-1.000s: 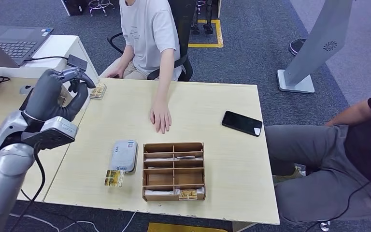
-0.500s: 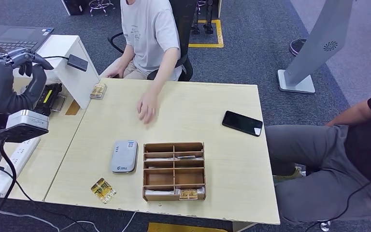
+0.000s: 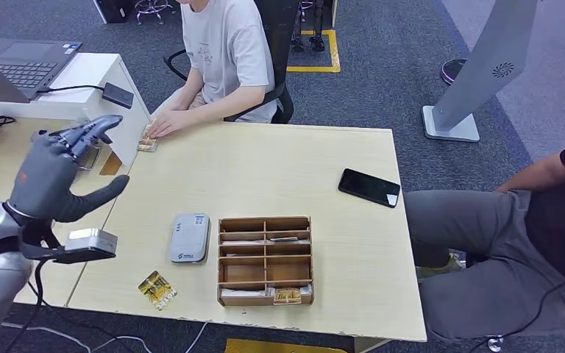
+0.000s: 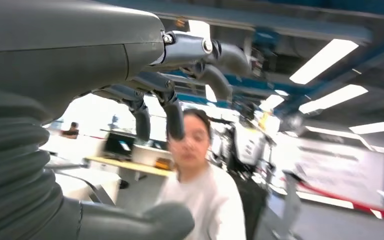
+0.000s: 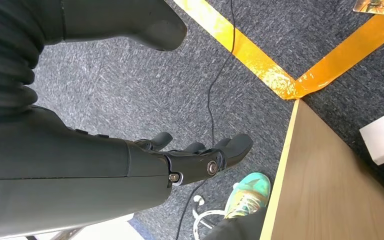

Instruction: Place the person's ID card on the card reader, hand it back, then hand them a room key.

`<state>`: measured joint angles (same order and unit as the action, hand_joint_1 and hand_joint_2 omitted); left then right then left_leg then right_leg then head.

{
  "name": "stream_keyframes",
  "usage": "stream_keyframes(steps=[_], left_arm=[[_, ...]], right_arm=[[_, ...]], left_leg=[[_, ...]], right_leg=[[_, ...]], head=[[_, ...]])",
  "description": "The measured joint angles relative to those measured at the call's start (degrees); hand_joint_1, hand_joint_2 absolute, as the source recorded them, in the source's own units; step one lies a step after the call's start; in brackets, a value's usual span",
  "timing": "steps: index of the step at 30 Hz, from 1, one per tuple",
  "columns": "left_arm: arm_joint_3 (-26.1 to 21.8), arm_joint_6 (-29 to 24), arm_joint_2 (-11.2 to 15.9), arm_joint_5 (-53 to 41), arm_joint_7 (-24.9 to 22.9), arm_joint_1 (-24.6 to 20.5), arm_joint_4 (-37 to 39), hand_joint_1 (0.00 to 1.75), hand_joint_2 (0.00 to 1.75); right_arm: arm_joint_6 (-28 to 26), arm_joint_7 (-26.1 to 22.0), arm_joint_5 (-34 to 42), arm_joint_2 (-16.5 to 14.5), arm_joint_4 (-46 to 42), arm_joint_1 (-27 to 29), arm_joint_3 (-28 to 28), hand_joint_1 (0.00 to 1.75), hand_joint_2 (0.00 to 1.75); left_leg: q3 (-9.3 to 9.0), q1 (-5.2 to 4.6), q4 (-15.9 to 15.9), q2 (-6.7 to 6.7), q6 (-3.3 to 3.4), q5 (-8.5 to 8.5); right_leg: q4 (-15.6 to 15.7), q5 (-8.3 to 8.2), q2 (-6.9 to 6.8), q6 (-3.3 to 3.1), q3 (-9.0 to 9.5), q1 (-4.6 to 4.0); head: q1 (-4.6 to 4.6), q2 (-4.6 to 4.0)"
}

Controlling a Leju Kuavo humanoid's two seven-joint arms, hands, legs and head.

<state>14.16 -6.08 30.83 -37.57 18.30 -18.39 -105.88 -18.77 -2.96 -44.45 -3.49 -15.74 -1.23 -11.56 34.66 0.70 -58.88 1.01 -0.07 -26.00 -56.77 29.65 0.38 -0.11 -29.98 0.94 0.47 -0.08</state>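
left hand (image 3: 59, 173): raised over the bench's (image 3: 294, 158) left edge, fingers spread, holding nothing | right hand (image 5: 130, 150): hanging over carpet, fingers apart, empty | ID card (image 3: 157, 289): flat at near-left bench corner, just near of the card reader (image 3: 189, 237) | wooden key tray (image 3: 265, 259): right of reader | person's hand (image 3: 163, 125): on far-left card (image 3: 148, 140) | phone (image 3: 368, 187): far right
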Motion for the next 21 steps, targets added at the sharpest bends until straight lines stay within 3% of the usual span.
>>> stream_keyframes(steps=[4, 10, 17, 21], left_arm=[[8.5, -1.1, -2.0, -2.1, 2.4, 3.1, -0.3, 0.0, 1.75], [21.2, -1.0, -5.5, -2.6, 3.1, 3.9, 0.4, 0.0, 1.75], [29.0, -3.7, -12.7, -4.4, 0.0, 4.9, 1.4, 0.0, 1.75], [30.3, -4.0, -14.0, -4.6, -0.3, 5.0, 1.5, 0.0, 1.75]], right_arm=[[0.0, 0.1, 0.0, 0.1, 0.0, 0.0, -0.1, 0.0, 1.75], [0.3, 0.2, 0.0, 0.2, 0.0, -0.1, -0.3, 0.0, 1.75], [0.2, 0.6, 0.2, 0.2, 0.0, -0.1, -0.3, 0.0, 1.75], [0.2, 0.6, 0.2, 0.2, 0.0, -0.1, -0.3, 0.0, 1.75]], left_leg=[[0.01, -0.01, 0.0, 0.0, 0.01, -0.01], [0.02, -0.04, 0.0, 0.01, 0.03, -0.01], [0.03, -0.04, 0.0, 0.03, 0.03, -0.03], [0.03, -0.03, 0.0, 0.03, 0.04, -0.04]], right_leg=[[0.0, 0.0, -0.01, 0.01, 0.01, 0.01], [0.0, -0.01, -0.02, 0.02, 0.04, 0.03], [0.0, -0.01, -0.03, 0.02, 0.04, 0.03], [0.0, -0.01, -0.02, 0.02, 0.03, 0.03]], head=[[0.01, 0.01], [-0.01, -0.01], [0.01, 0.01], [0.01, 0.01]])
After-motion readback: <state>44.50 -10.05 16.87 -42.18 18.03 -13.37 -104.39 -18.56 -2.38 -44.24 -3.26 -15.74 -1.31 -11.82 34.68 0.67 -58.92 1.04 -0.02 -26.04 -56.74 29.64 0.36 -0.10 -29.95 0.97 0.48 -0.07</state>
